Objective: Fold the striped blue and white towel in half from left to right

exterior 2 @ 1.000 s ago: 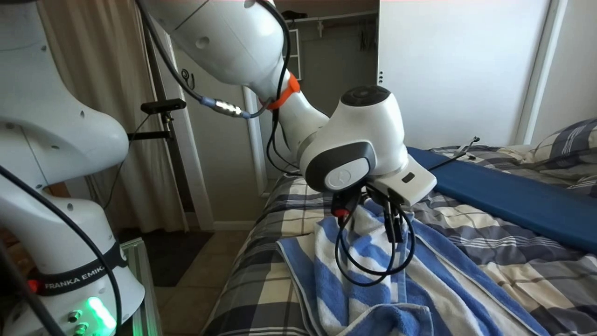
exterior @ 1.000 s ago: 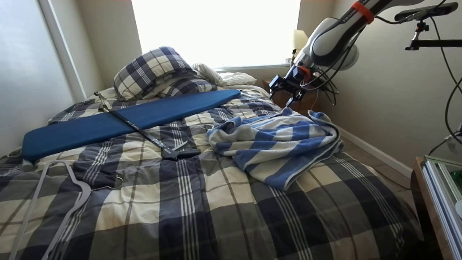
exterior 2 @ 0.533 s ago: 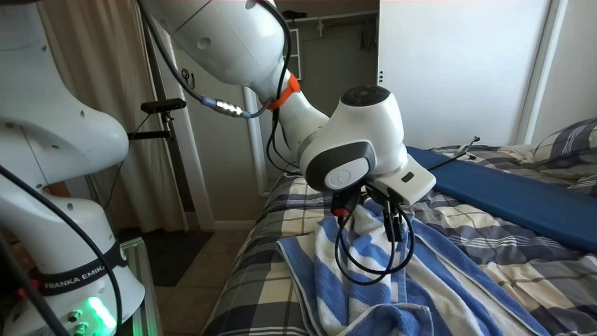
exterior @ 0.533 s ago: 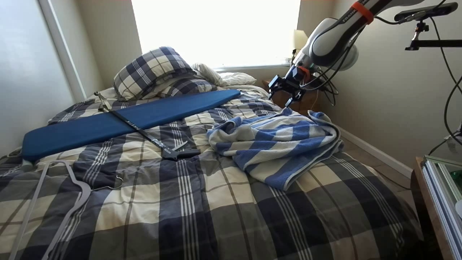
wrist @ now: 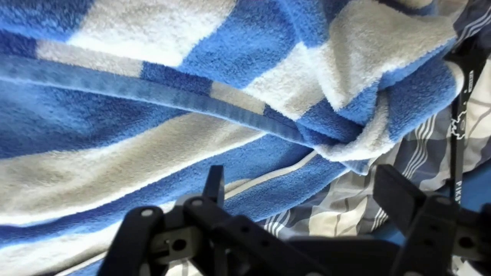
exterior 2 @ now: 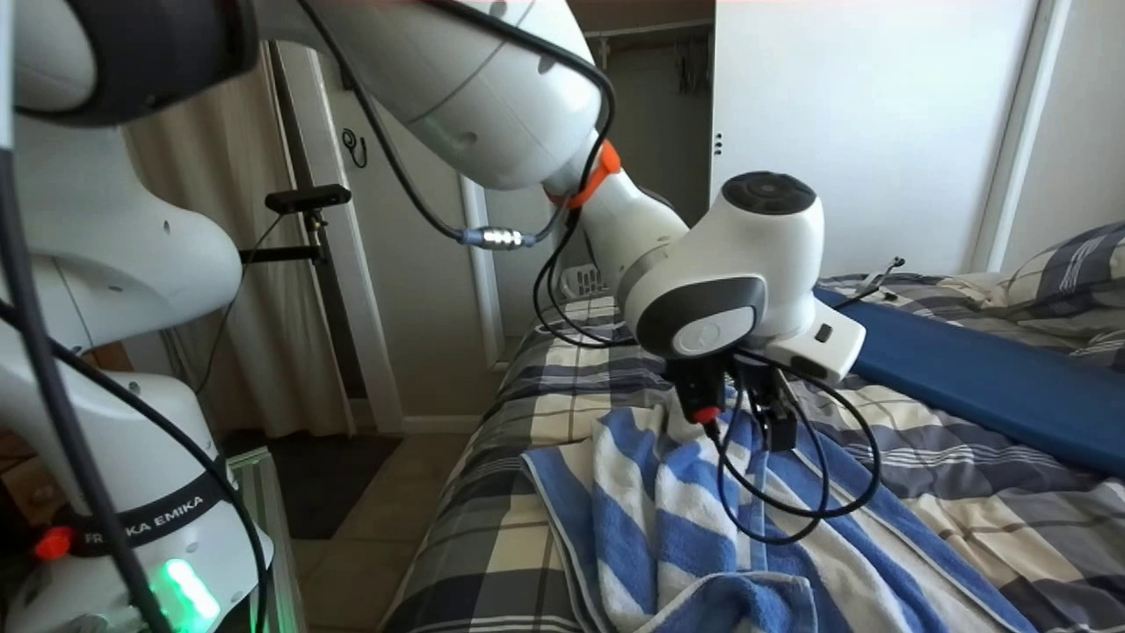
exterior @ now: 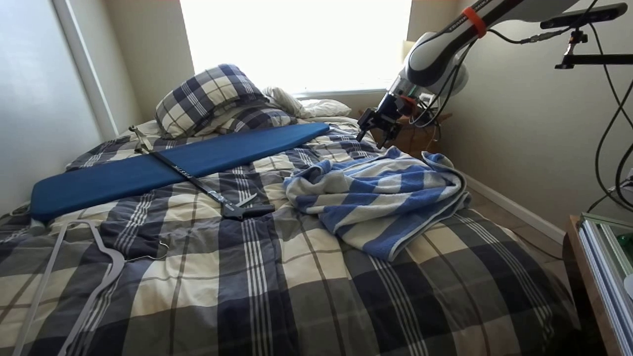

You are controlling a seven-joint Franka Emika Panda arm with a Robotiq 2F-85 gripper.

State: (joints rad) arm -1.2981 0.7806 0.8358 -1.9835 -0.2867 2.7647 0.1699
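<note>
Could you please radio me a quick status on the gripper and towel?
Gripper open, nothing held. Striped towel rumpled on bedspread. Apparently nothing blocking; grabber tool nearby.

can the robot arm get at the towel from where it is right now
Probably yes: in the wrist view the open end effector faces the towel, with nothing visible in between. How far it must drop is hard to judge.

White arm (exterior 2: 527, 123), orange strap (exterior 2: 605, 167), thick black cables (exterior 2: 74, 440), green base light (exterior 2: 191, 591), black 2-fingered gripper (wrist: 298, 170)

In an exterior view the gripper (exterior: 370, 142), 2 fingers (exterior: 361, 134) apart, hangs near, perhaps above, the rumpled towel (exterior: 383, 193).
</note>
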